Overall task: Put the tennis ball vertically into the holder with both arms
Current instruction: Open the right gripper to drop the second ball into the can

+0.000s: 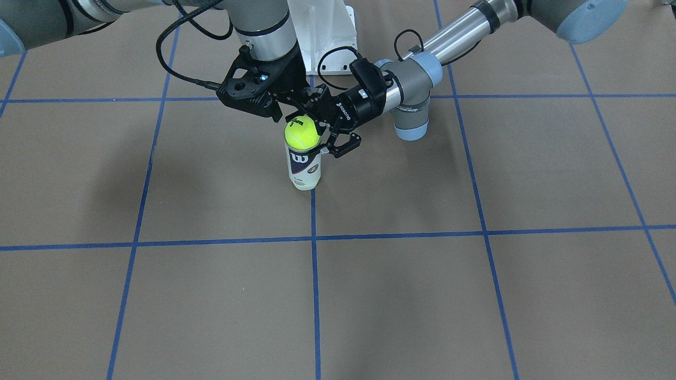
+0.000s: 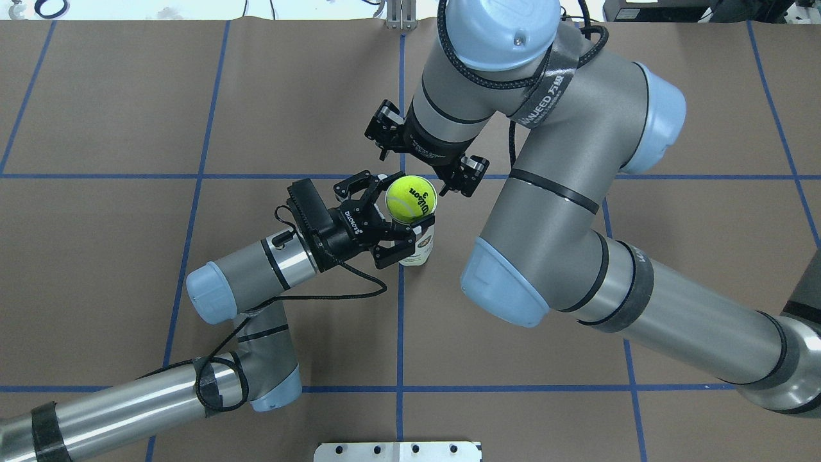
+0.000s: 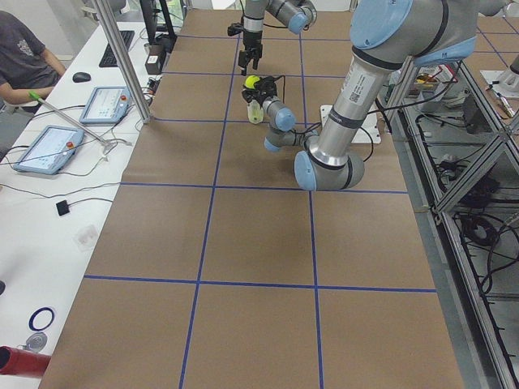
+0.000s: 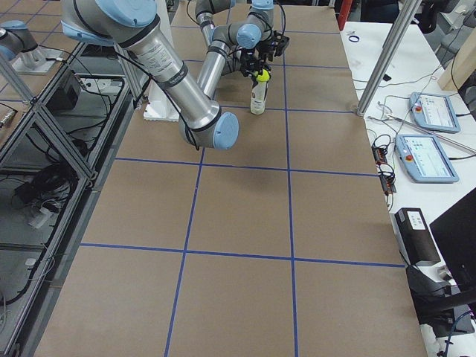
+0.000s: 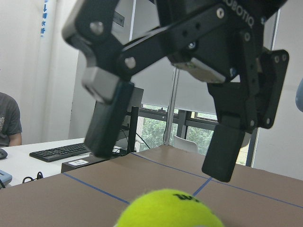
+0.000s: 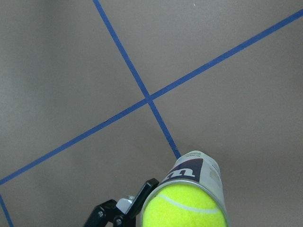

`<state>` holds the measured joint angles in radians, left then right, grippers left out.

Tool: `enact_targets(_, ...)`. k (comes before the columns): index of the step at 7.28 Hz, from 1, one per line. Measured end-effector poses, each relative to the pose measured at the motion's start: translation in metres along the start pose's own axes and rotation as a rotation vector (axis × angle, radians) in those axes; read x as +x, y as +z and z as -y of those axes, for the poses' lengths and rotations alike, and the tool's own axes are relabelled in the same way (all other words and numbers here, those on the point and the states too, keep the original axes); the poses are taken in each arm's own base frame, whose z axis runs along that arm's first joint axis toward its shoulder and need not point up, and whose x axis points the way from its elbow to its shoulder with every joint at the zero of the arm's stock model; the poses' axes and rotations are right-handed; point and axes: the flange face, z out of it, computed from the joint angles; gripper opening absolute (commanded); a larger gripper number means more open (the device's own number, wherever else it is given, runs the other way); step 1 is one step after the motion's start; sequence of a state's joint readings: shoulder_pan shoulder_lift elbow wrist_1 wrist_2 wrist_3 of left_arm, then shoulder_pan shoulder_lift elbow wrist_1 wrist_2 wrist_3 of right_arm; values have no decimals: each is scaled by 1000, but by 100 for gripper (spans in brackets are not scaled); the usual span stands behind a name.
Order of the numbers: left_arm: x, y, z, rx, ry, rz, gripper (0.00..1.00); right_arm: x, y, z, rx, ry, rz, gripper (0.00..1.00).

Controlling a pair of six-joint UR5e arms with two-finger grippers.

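The yellow tennis ball (image 1: 302, 132) sits in the mouth of the holder (image 1: 303, 168), its upper half above the rim. The clear can stands upright on the brown table, "W" label showing. My left gripper (image 2: 397, 217) reaches in level and is open around the holder just under the rim; one finger (image 6: 138, 198) touches its side. My right gripper (image 2: 423, 158) hangs straight above the ball (image 2: 410, 197), open, its pads (image 5: 106, 127) spread wide and clear of the ball (image 5: 170, 210). The right wrist view looks down on the ball (image 6: 184, 208) and the holder (image 6: 198, 171).
Blue tape lines (image 1: 313, 264) grid the table. The white robot base (image 1: 325, 37) stands just behind the holder. In the exterior left view a side bench with tablets (image 3: 49, 148), a seated person (image 3: 20, 65) and metal posts (image 3: 122, 57) lie to the left of the table.
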<state>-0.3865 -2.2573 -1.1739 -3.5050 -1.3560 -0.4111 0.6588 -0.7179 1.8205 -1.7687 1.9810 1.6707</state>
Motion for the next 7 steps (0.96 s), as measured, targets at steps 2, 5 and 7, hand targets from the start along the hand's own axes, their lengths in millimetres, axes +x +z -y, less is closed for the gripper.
enact_targets(2,1,1,2,3,-1,-1,99,0,-6,7,7,7,8,100)
enact_targets(5,2,1,5,11,-3,-5,99,1,-12,16,8,16,11,100)
enact_targets(7,4,1,8,18,-8,-8,99,1,-12,17,9,19,10,100)
